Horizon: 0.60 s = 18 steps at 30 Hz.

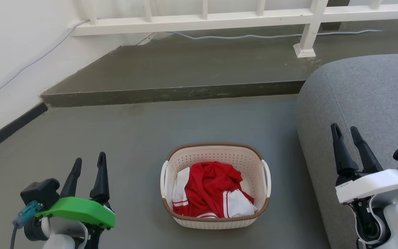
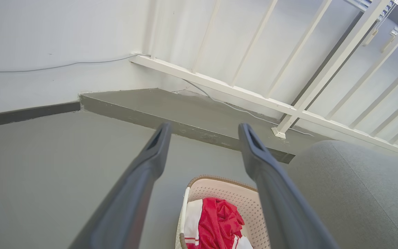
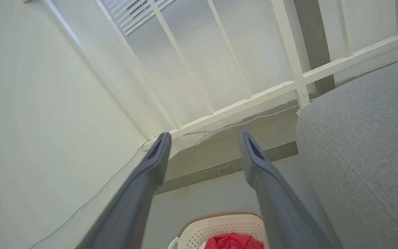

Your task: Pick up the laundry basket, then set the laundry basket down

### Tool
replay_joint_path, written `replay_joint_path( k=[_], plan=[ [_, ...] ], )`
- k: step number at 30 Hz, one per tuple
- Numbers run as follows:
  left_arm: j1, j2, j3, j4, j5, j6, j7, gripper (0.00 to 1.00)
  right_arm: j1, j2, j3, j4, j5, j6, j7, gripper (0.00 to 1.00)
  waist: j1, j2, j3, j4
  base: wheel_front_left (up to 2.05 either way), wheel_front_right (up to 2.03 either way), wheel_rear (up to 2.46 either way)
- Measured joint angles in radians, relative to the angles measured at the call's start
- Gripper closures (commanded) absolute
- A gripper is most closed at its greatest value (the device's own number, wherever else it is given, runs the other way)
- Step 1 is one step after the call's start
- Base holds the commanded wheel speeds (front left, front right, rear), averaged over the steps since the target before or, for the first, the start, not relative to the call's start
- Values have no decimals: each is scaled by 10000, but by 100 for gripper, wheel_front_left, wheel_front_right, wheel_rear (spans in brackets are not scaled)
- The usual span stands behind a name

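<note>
the left pincer (image 1: 89,157) and right pincer (image 1: 344,128) hang parted, empty, flanking the small cream perforated plastic laundry basket (image 1: 215,144) on the grey floor (image 1: 133,138) by a grey fabric sofa (image 1: 365,97); uneven grips could tip its red-and-white clothes (image 1: 209,186) out.

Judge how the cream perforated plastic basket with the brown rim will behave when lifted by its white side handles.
Probably stiff: the cream perforated plastic laundry basket keeps a moulded shape. Likely light: its load is crumpled red-and-white clothing. With two thin white side handles, it may tilt if raised unevenly.
</note>
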Motion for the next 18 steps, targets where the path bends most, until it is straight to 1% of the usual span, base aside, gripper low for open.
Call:
replay_joint_path(
  k=[18],
  plan=[
    [-55,-65,-222,-372,2433,2,-621,0,-133,-4,100,-245,-2499,0,-614,0,0,0,47,18,0,0,0]
  ],
)
